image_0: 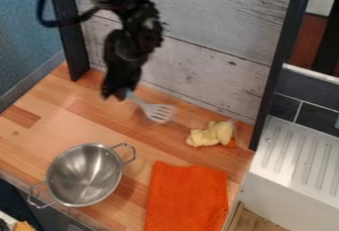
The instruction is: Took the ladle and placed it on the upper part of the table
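The black gripper (pixel 119 96) hangs down over the upper left part of the wooden table (pixel 99 126), near the white plank wall. It is shut on the light blue handle of a slotted utensil, the ladle (pixel 157 112). The ladle's pale slotted head points right and slightly down. Whether the head touches the table or hangs just above it, I cannot tell.
A steel colander-like pot (pixel 86 175) with two handles stands at the lower left. An orange cloth (pixel 189 195) lies at the bottom centre. A pale yellow lump (pixel 210 134) rests near the right edge, beside a dark post (pixel 268 96).
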Action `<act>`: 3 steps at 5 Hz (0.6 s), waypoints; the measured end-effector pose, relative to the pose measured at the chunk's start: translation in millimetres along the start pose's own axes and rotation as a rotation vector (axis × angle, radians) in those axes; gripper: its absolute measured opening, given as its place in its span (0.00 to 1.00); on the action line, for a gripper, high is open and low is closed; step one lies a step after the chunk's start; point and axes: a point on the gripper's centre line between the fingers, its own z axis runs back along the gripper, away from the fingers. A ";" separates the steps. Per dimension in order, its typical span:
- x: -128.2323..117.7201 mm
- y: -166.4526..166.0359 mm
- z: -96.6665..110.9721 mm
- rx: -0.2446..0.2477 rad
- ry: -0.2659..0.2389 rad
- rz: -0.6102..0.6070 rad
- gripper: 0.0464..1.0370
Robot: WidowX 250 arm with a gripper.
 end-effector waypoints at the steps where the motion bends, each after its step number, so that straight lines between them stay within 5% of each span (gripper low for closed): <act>1: -0.4 9.0 -18.4 0.033 0.027 -0.013 0.28; 3: -10.9 11.8 -44.1 0.026 0.183 -0.056 0.35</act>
